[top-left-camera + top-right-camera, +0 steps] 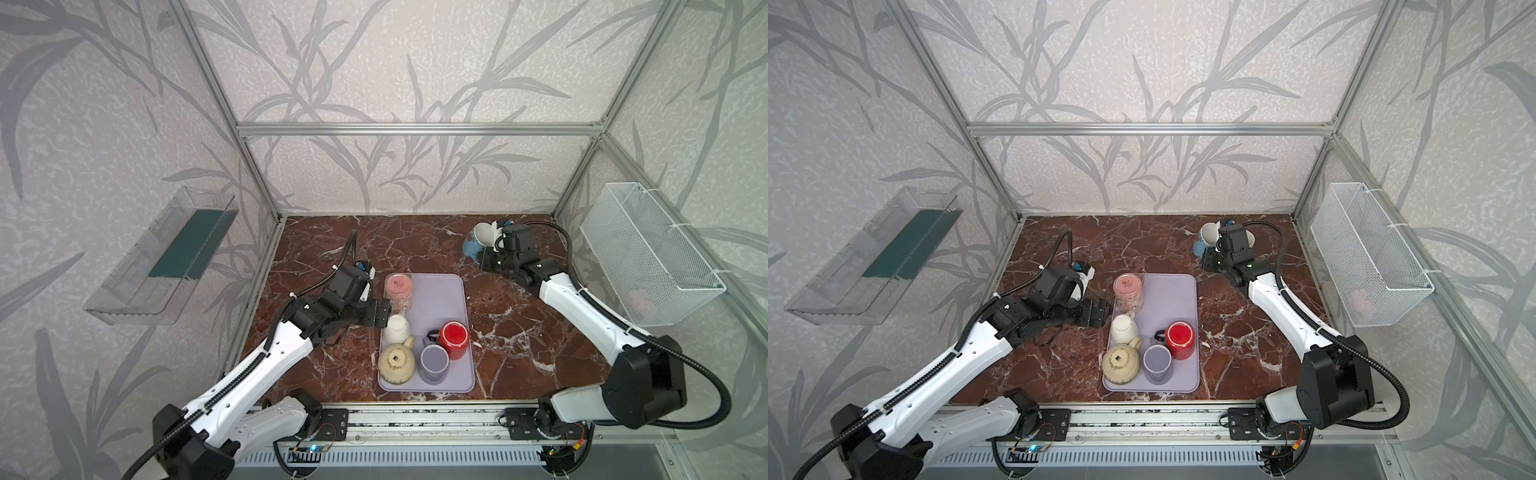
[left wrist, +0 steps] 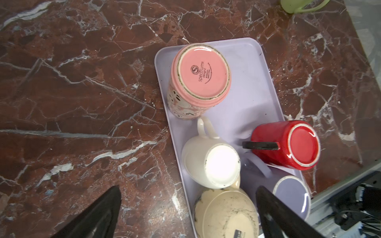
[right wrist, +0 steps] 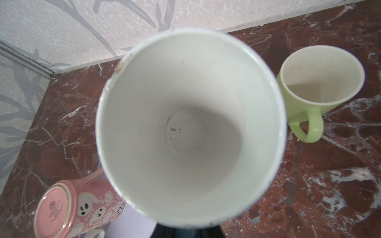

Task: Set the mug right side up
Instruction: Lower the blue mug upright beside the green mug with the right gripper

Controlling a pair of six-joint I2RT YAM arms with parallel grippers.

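Blue mug [image 1: 473, 247] clamped in right jaws near green mug [image 3: 296, 111]; left jaws spread.

Left hand [image 1: 383, 312] gapes wide; right hand [image 1: 495, 244], mostly hidden, seems clamped tight.

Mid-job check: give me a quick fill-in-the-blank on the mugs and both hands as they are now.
The lavender tray holds ___ mugs, all bottom up.
The right hand is shut on the blue mug, while the left hand is ___.
The green mug stands ___ on the table.
The red mug has a ___ handle.
Missing words: five; open; upright; black.
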